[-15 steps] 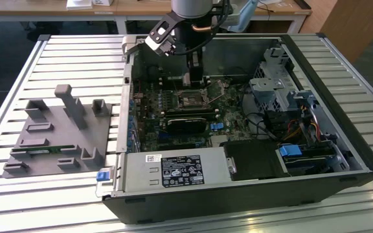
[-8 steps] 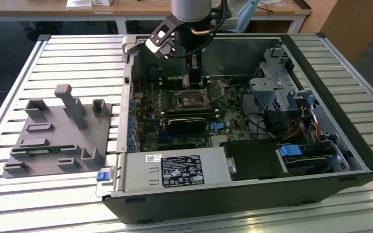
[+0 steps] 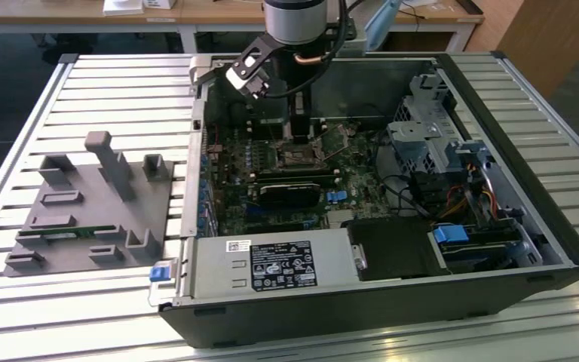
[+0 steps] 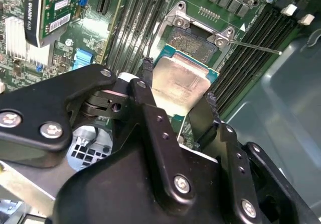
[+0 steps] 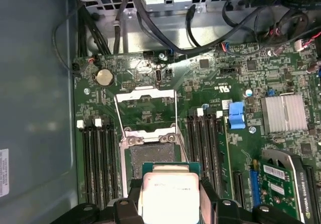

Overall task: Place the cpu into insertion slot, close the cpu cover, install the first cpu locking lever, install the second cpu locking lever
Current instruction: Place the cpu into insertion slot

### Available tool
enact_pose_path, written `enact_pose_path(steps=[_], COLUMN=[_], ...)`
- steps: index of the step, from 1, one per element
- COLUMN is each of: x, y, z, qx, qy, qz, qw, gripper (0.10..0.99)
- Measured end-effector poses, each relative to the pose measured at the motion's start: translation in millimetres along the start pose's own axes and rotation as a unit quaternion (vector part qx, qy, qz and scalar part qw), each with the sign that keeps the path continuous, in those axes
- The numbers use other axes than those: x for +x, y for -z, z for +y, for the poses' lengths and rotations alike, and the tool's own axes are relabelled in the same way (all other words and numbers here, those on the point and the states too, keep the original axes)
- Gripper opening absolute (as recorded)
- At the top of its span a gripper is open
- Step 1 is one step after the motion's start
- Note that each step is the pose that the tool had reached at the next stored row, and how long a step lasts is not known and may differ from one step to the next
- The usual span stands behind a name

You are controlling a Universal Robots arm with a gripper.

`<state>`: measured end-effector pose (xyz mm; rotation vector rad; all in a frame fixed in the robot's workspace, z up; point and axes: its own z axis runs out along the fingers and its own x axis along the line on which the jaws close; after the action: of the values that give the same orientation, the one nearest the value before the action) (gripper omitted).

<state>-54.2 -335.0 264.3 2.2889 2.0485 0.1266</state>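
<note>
1. Slatted metal table [image 3: 118, 83] carries an open PC case [image 3: 370, 313], with a grey fixture [image 3: 88, 204] beside it at the exterior view's left.
2. Inside the case, a power supply [image 3: 269, 265] sits along the near wall. The green motherboard [image 5: 210, 91] lies flat on the case floor.
3. Arm [image 3: 295, 19] reaches down into the case over the middle of the board.
4. Gripper [image 4: 179, 83] is pinching the cpu [image 5: 169, 196] by two opposite edges, one black finger [image 4: 148, 71] on each side. The cpu's silver top faces up.
5. Cover [image 5: 145, 96] is swung open, its frame lying back on the far side of the slot [image 5: 153, 156] from the cpu.
6. The slot's dark centre is bare. In both wrist views the cpu overlaps only one edge of the slot and is not seated in it. Cannot tell whether it touches the rim.
7. A thin lever [image 4: 256, 47] juts out sideways from the slot's rim, unlatched.
</note>
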Motion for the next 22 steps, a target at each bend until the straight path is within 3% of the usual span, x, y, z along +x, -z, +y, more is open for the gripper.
enact_pose_path(steps=[11, 17, 22], x=[3.5, 5.7, 7.2], y=[-15.1, -25.8, -31.6], z=[-2.0, -3.4, -4.2], qx=[0.0002, 0.0000, 0.0005], qy=[0.000, -0.020, 0.012], qz=[-0.0003, -0.0024, 0.0010], qw=[1.0000, 0.9998, 0.9999], gripper=[0.533, 0.533, 0.533])
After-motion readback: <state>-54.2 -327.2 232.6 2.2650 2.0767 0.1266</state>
